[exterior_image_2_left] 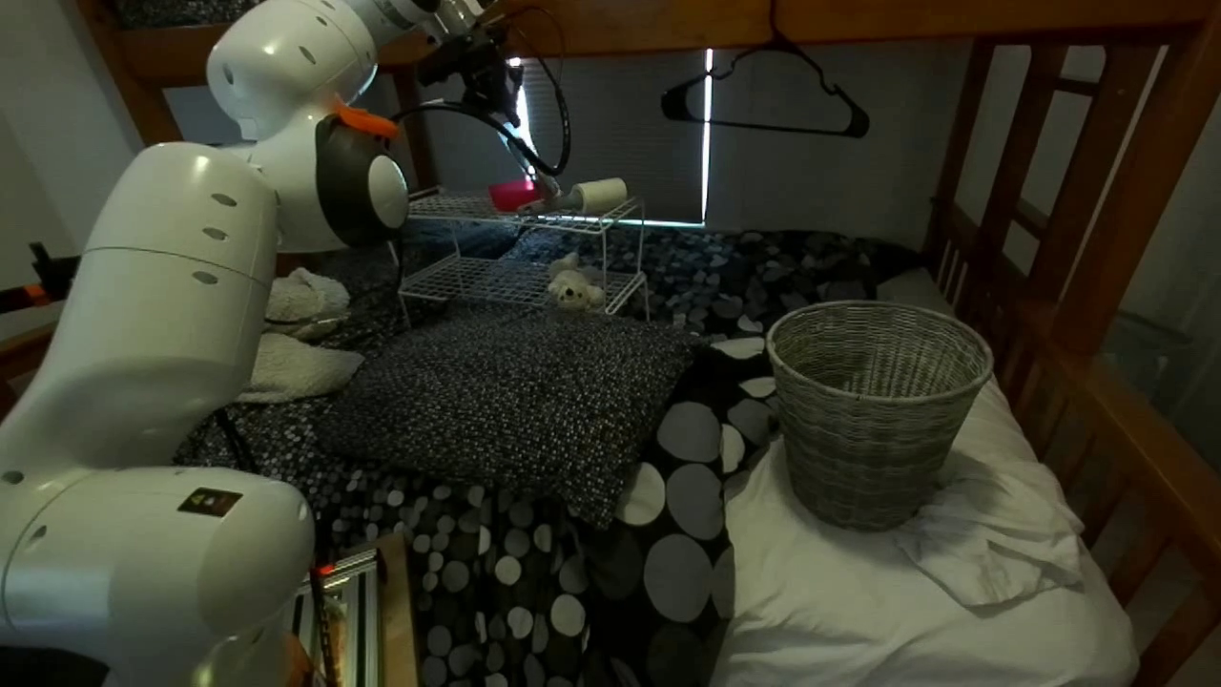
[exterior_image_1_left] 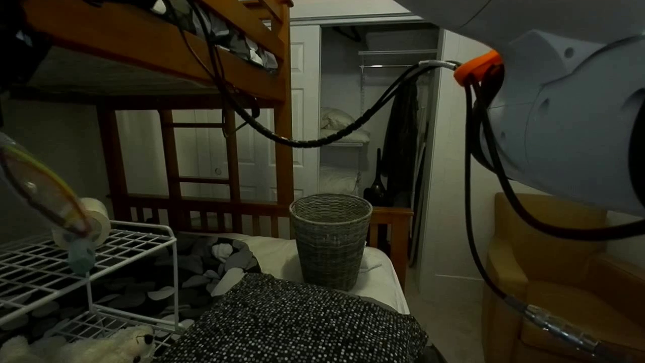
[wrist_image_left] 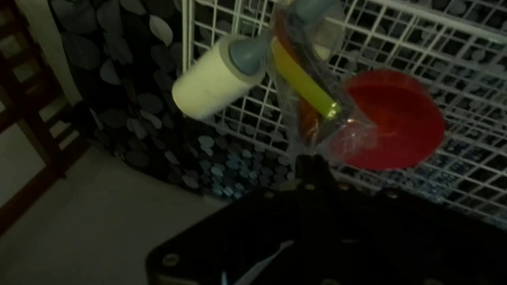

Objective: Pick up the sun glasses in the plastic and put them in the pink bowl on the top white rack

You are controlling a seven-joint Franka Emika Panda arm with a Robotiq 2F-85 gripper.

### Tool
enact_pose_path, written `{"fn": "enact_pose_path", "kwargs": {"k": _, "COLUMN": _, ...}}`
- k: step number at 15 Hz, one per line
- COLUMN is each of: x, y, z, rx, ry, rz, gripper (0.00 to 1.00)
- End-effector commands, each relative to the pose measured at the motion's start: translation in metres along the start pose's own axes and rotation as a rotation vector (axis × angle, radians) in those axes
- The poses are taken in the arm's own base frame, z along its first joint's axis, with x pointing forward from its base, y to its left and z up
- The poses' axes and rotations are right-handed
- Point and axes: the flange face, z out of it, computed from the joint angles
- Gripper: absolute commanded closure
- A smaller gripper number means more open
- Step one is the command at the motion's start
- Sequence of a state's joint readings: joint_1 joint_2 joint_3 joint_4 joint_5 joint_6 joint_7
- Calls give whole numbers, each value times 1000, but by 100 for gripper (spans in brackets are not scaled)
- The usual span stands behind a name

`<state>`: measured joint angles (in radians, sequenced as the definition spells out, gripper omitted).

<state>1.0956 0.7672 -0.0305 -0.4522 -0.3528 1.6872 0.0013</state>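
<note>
One step, the drop, seems left: pick-up is done, the gripper (wrist_image_left: 310, 159) pinching the plastic (wrist_image_left: 291, 107) so the sun glasses (wrist_image_left: 304, 84) (hard to make out) hang over the white rack (exterior_image_1_left: 128, 263), near the pink bowl (wrist_image_left: 404, 114), not yet inside.

Bedroom — bunk bed (exterior_image_1_left: 284, 166), closet (exterior_image_1_left: 342, 75)

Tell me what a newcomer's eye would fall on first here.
Probably the big white jointed robot arm, looming large in both exterior views. Next, a round pinkish-red bowl on the top tier of a white wire rack, partly veiled in the wrist view by an oblong clear plastic packet hanging from the black pincer-like gripper. Then a tall grey woven basket on white bedding.
</note>
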Motion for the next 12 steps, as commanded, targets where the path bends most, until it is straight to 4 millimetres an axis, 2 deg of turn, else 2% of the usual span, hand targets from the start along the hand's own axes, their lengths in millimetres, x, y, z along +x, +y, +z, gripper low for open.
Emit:
{"fn": "enact_pose_path", "kwargs": {"k": 1, "x": 17, "y": -6, "z": -33, "rx": 75, "ry": 185, "rz": -35, "gripper": 100}}
{"fn": "enact_pose_path", "kwargs": {"k": 2, "x": 21, "y": -8, "z": -42, "rx": 99, "ry": 242, "rz": -46, "gripper": 100}}
{"fn": "enact_pose_path", "kwargs": {"k": 5, "x": 27, "y": -17, "z": -50, "rx": 178, "ry": 316, "rz": -61, "gripper": 100}}
{"fn": "enact_pose_path", "kwargs": {"k": 8, "x": 26, "y": -21, "z": -45, "rx": 212, "ry": 298, "rz": -48, "gripper": 100}}
{"fn": "enact_pose_path", "kwargs": {"k": 12, "x": 25, "y": -21, "z": -43, "rx": 165, "ry": 275, "rz": -24, "gripper": 100}}
